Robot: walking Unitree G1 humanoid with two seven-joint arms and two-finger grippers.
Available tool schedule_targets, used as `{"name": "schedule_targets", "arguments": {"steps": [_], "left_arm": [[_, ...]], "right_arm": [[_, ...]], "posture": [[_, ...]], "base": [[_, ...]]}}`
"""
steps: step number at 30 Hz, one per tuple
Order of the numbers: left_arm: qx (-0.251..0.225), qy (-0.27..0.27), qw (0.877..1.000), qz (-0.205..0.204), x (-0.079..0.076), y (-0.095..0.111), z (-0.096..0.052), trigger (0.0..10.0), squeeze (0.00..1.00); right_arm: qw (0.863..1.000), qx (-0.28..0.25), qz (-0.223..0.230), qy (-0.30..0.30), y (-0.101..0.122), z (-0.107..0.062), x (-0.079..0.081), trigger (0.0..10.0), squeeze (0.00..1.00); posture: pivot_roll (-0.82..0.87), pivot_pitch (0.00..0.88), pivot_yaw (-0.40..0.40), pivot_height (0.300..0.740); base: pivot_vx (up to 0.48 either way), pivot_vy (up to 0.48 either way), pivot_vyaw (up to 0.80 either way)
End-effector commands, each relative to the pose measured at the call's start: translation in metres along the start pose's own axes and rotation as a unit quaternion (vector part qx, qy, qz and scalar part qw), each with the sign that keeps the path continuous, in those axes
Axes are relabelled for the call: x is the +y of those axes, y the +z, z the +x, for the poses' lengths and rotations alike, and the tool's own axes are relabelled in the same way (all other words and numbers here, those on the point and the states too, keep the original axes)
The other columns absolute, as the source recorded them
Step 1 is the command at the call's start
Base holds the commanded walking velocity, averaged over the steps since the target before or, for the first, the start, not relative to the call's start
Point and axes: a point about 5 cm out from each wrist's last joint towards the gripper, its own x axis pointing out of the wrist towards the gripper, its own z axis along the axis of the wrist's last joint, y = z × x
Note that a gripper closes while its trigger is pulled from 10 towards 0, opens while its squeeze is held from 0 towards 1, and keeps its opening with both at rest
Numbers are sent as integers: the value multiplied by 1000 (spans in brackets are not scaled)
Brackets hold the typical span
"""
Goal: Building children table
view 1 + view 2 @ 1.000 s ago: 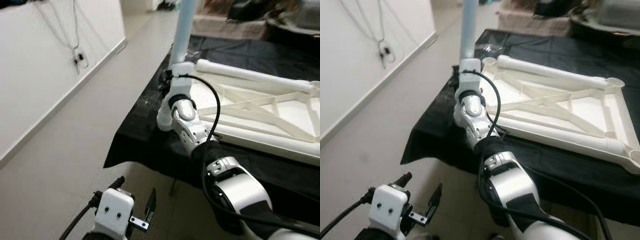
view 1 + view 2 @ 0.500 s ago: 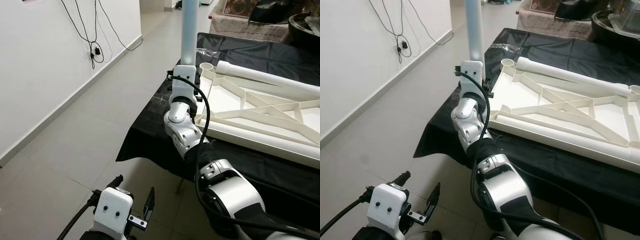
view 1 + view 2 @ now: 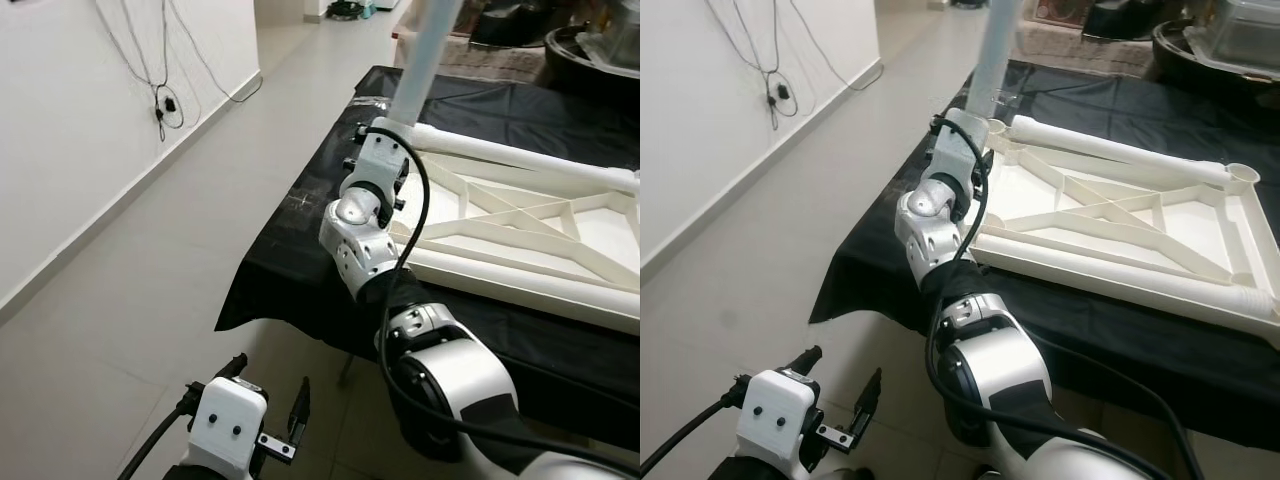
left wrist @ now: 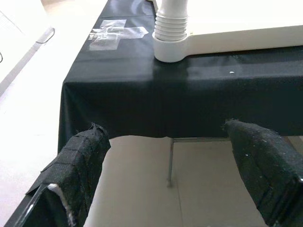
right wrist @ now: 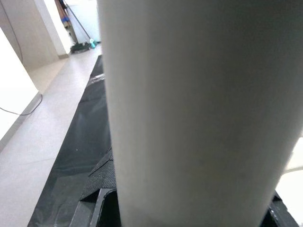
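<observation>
Tabletop: white plastic ribbed tabletop (image 3: 520, 230) lies underside-up on the black-covered table (image 3: 300, 250).
Leg: pale blue tube leg (image 3: 425, 55), tilted, at its near-left corner.
Right gripper (image 3: 385, 150): jaws clamped on leg.
Left gripper (image 4: 175, 175): jaws apart, about table-top height, in front of the table's edge.

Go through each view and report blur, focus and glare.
Left eye view: sharp overall, soft sheen on the black cloth and floor. Right eye view: equally clear, white table frame bright yet detailed. Left wrist view: cloth edge crisp, near black fingers slightly soft. Right wrist view: the pale tube sits too close, blurred; the hallway behind looks washed out.
</observation>
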Motion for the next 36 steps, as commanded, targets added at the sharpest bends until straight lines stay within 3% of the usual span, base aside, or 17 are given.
{"name": "schedule_targets", "arguments": {"steps": [1,5,8,9,10,12,13,14,15,16,19,21,22,25,29,32,36], "left_arm": [[10,-3,1000,-1,-1,-5,0,10000,0],[10,-1,1000,-4,0,-5,1,10000,0],[12,7,1000,-11,3,-6,6,10000,0],[12,18,1000,-15,7,-6,9,10000,0],[12,18,1000,-15,7,-6,9,10000,0],[9,41,999,-25,14,-4,15,10000,0],[9,41,999,-25,14,-4,15,10000,0],[5,46,999,-22,17,-3,19,10000,718],[5,46,999,-22,17,-3,19,10000,718],[-2,43,999,-27,19,-1,23,10000,1000],[-13,52,998,22,32,7,37,10000,1000],[-14,58,998,32,36,10,41,10000,1000],[-19,57,997,42,40,13,47,10000,0],[-27,52,997,58,47,22,59,10000,0],[-20,47,995,86,54,27,73,10000,0],[-4,30,994,101,54,22,85,10000,0],[11,17,995,98,54,15,89,10000,0]], "right_arm": [[995,88,-35,-21,-40,-3,-10,10000,0],[999,48,-11,-5,-22,-1,-5,10000,0],[998,-24,37,53,11,2,3,10000,0],[991,-66,61,99,29,1,7,10000,0],[991,-66,61,99,29,1,7,10000,0],[957,-142,115,224,57,-8,12,10000,0],[957,-142,115,224,57,-8,12,10000,0],[932,-149,156,291,66,-15,15,10000,0],[932,-149,156,291,66,-15,15,10000,0],[915,-147,173,333,69,-19,16,10000,0],[881,-104,194,418,63,-26,14,10000,0],[874,-96,197,433,60,-28,13,10000,0],[864,-84,194,456,55,-30,12,10000,0],[850,-68,187,488,43,-34,10,10000,0],[843,-64,168,507,30,-39,4,10000,0],[835,-55,158,524,22,-44,1,10000,0],[821,-48,156,547,21,-49,0,10000,0]], "posture": [[162,164,-14,740],[162,150,-10,740],[156,129,-8,740],[152,120,-8,740],[152,120,-8,740],[149,109,-8,740],[149,109,-8,740],[147,104,-6,740],[147,104,-6,740],[139,98,0,740],[129,92,3,740],[129,92,3,740],[126,89,4,740],[129,84,1,740],[125,79,9,740],[121,77,13,740],[118,75,16,740]], "base": [[0,0,0],[0,0,0],[0,0,0],[0,0,0],[0,0,0],[0,0,0],[0,0,0],[0,0,0],[0,0,0],[0,0,0],[0,0,0],[0,0,0],[0,0,0],[0,0,0],[0,0,0],[0,0,0],[0,0,0]]}}
